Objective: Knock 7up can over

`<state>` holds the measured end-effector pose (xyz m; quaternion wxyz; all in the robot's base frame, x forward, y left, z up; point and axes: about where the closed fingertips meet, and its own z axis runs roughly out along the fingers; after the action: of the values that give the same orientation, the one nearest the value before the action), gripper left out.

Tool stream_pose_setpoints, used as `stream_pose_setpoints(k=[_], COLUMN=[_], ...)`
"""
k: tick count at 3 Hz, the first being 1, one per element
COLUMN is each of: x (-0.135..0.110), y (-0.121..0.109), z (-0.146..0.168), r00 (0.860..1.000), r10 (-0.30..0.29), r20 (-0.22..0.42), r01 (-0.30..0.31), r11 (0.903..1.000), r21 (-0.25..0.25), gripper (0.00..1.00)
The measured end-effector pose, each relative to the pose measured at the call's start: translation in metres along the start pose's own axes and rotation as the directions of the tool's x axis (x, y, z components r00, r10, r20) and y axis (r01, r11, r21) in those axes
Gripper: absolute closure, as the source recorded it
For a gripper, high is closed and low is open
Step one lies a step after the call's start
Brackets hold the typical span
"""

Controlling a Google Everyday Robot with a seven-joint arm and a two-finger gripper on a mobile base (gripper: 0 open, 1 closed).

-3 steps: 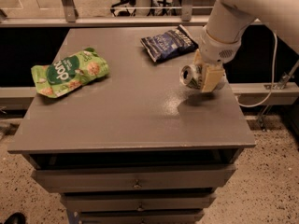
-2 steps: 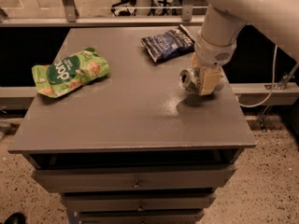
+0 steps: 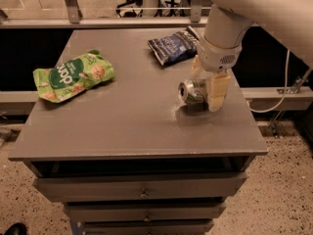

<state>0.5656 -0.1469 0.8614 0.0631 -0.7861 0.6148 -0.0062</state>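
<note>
7up can [image 3: 190, 91] on its side, silver top leftward, against the hand [image 3: 207, 88]

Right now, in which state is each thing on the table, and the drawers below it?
7up can: lying on its side, shiny top facing left.
gripper: low, at the can's right side.
green snack bag: lying flat, left.
blue chip bag: lying flat, far edge.
drawers: shut.
</note>
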Motion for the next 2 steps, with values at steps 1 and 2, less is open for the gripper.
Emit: stream_pose_setpoints(k=[1,2], x=[-0.0091,-0.01], y=[0.0028,0.0082], z=[-0.001,0.0004], r00=[0.999,0.998], r10=[-0.013,-0.008], r20=[0.04,0.067], r01=[0.013,0.01], r11=[0.9998,0.9994], r21=[-0.017,-0.033], gripper=[0.0,0.0])
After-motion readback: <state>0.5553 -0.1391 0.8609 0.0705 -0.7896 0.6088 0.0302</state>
